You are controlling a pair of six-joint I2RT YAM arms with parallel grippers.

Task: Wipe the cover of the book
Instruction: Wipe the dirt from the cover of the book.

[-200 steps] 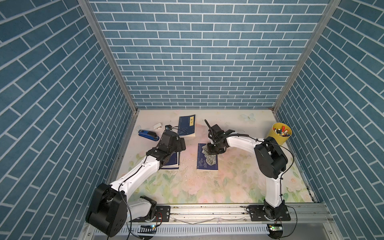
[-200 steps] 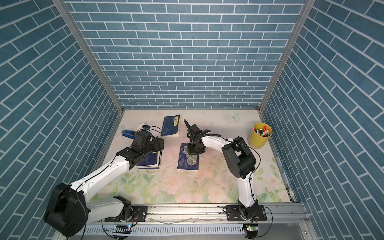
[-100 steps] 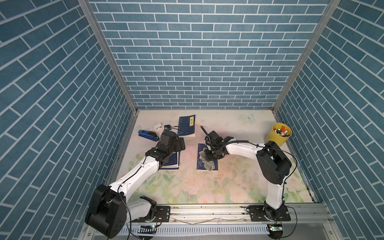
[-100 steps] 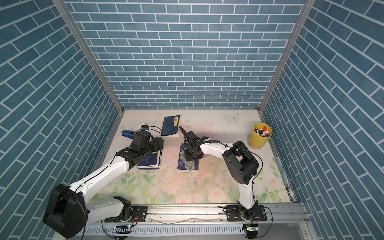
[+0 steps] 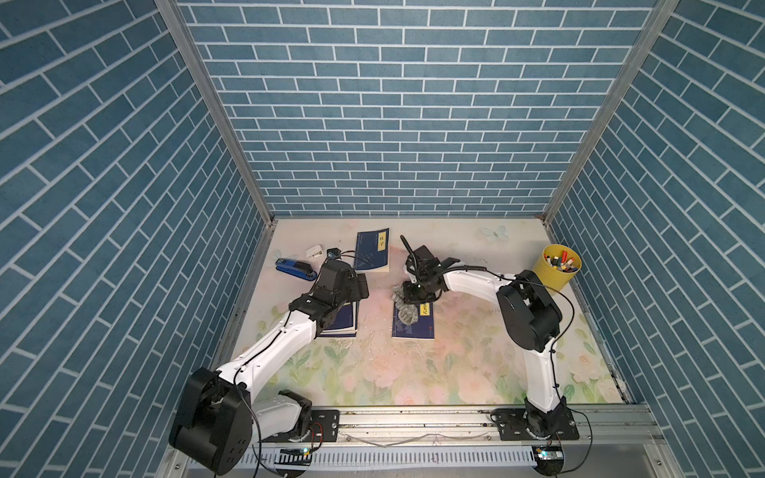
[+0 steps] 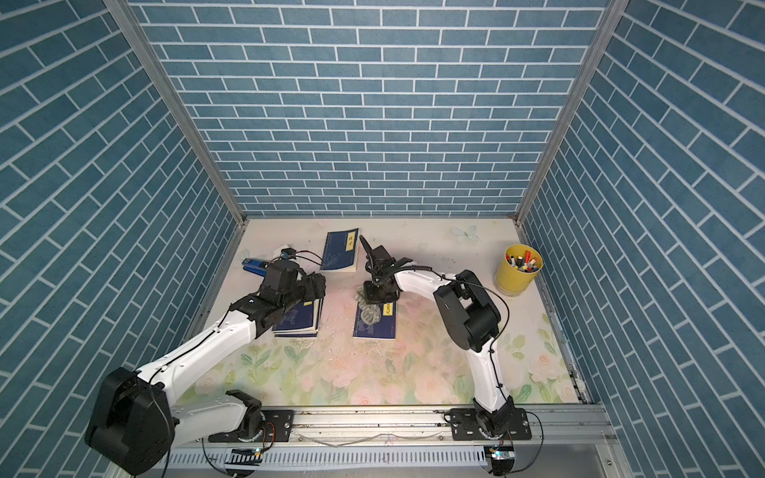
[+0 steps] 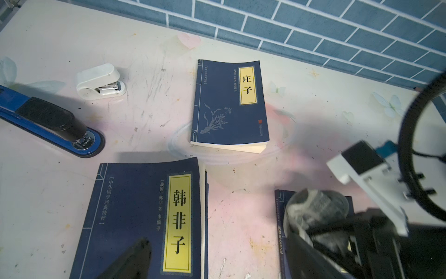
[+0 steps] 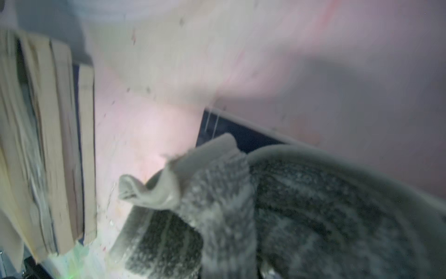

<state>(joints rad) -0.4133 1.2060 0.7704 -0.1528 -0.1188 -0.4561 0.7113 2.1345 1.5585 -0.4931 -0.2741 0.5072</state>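
In both top views a dark blue book (image 5: pixel 414 327) (image 6: pixel 374 329) with a yellow title label lies flat at mid-table. A grey patterned cloth (image 5: pixel 403 309) (image 6: pixel 368 315) is bunched on its far left part and hangs a little past its left edge. My right gripper (image 5: pixel 419 291) (image 6: pixel 379 294) is shut on the cloth and pressed down at the book's far end. The right wrist view shows the cloth (image 8: pixel 241 205) covering the jaws, with a book corner (image 8: pixel 241 137) behind it. My left gripper (image 5: pixel 362 285) (image 7: pixel 217 263) hangs open and empty over the far edge of a second stack of blue books (image 5: pixel 343 320) (image 7: pixel 135 217).
A third blue book (image 5: pixel 372 250) lies toward the back wall. A blue stapler (image 5: pixel 294 270) and a small white stapler (image 5: pixel 313 251) sit at the back left. A yellow cup of pens (image 5: pixel 556 271) stands by the right wall. Brick walls close in three sides.
My right gripper has dragged the cloth leftward over the far end of the book, so it now bunches at the far left corner. The left arm has held still.
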